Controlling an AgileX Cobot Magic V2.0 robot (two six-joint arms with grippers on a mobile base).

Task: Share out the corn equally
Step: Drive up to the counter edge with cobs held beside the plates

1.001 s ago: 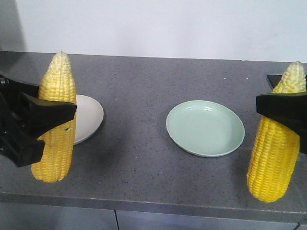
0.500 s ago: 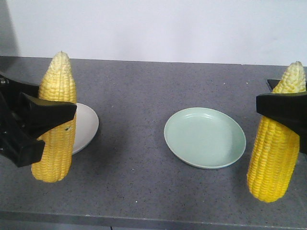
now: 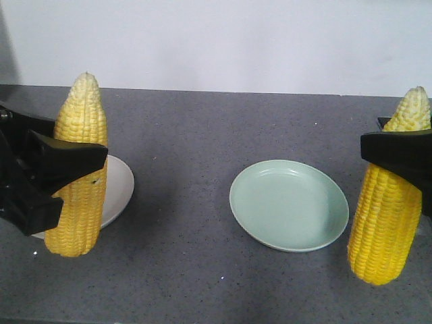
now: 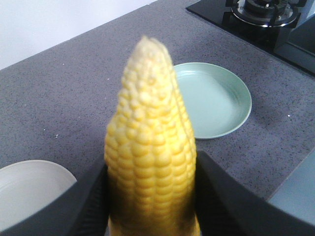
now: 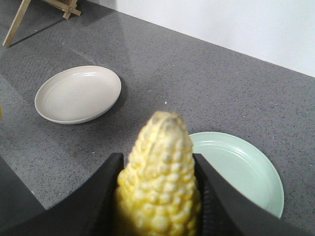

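**One cob in each hand, both plates bare**

Nearest the front camera, at nine o'clock, the left hand (image 3: 57, 172) is clamped around the middle of an upright left cob (image 3: 77, 169), pale tip up. At three o'clock the right hand (image 3: 398, 158) grips the right cob (image 3: 388, 202) the same way; in both wrist views the jaws press the kernels on either side.

Farther back on the grey surface (image 3: 196, 135), the white plate (image 3: 115, 192) lies just behind the left cob and the green plate (image 3: 289, 204) sits toward centre-right. Neither holds corn.

This looks like the carry step. Next, each cob needs lowering onto its nearer plate, tipped flat before release so it does not roll.
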